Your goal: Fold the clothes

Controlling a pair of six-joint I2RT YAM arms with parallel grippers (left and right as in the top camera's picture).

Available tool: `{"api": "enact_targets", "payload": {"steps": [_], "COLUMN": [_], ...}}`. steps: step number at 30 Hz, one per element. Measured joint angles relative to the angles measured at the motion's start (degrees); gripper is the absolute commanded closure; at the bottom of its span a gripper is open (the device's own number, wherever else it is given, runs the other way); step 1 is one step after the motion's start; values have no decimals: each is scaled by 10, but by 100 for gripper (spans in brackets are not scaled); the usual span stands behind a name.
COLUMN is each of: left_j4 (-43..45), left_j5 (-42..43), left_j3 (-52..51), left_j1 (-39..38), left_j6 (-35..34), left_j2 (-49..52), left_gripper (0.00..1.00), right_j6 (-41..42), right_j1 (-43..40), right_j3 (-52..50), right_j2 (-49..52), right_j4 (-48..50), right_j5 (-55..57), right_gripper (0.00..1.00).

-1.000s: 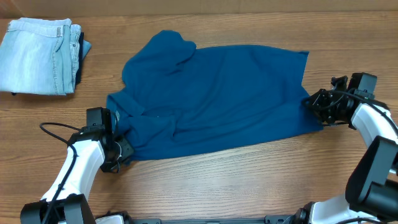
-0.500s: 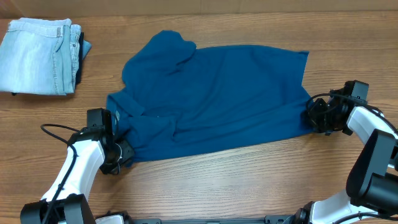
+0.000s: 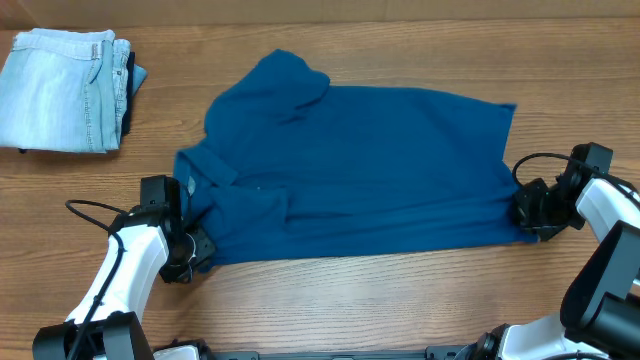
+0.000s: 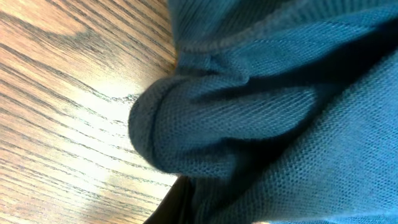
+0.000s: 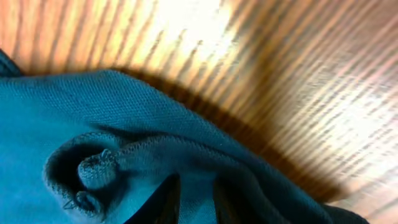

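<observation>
Pale denim jeans (image 3: pixel 60 90) lay folded at the far left corner of the wooden desk (image 3: pixel 350 300), seen as I ran the rig remotely. The waistband sat along the desk's far edge. A darker blue layer (image 3: pixel 130 95) showed down the side of the stack that faced the desk's middle. The grain ran left to right, and light glared off the bare wood in both close views.

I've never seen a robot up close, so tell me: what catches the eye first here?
A big teal polo shirt lies spread across the middle of the wooden table. The left fingers pinch its collar end and the right fingers are opening at its hem, on opposite sides. Folded pale jeans sit in the far left corner.
</observation>
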Motion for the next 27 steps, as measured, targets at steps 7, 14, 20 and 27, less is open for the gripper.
{"api": "enact_targets", "payload": {"steps": [7, 14, 20, 27], "left_j4": [0, -65, -83, -135], "left_j5": [8, 26, 60, 65], "left_j3": [5, 122, 207, 210], "left_j1": [0, 0, -2, -2], "left_j6": [12, 47, 71, 72], "left_j2": [0, -5, -40, -44], "left_gripper": [82, 62, 57, 47], "right_j6": [-26, -73, -83, -91], "right_j1": [3, 2, 2, 8], "right_j3": [-11, -5, 17, 19], "right_j2": [-10, -83, -183, -188], "right_j4": [65, 110, 117, 98], "right_j5": [-16, -85, -127, -149], "right_gripper": [51, 36, 32, 32]}}
